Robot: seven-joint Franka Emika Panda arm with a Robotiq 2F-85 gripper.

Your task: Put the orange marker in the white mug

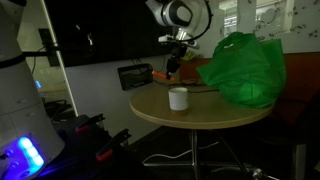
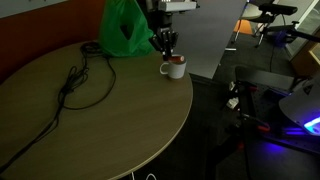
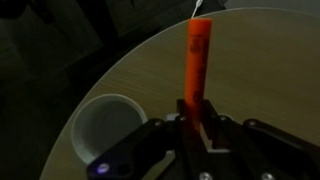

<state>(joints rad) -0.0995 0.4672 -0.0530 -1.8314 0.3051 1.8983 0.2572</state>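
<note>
Orange marker (image 3: pixel 198 60) clamped between narrowed fingers (image 3: pixel 160 135), held above counter (image 1: pixel 200 116), close to white mug (image 1: pixel 178 98); green bag (image 1: pixel 243 68) set near mug

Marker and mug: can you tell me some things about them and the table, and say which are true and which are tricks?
1. The gripper holds the marker. True.
2. The marker is inside the mug. False: it is in the gripper, outside the mug.
3. The bag is blue. False: it is green.
4. A black cable lies on the table. True.
5. The mug lies on its side. False: it stands upright.
</note>
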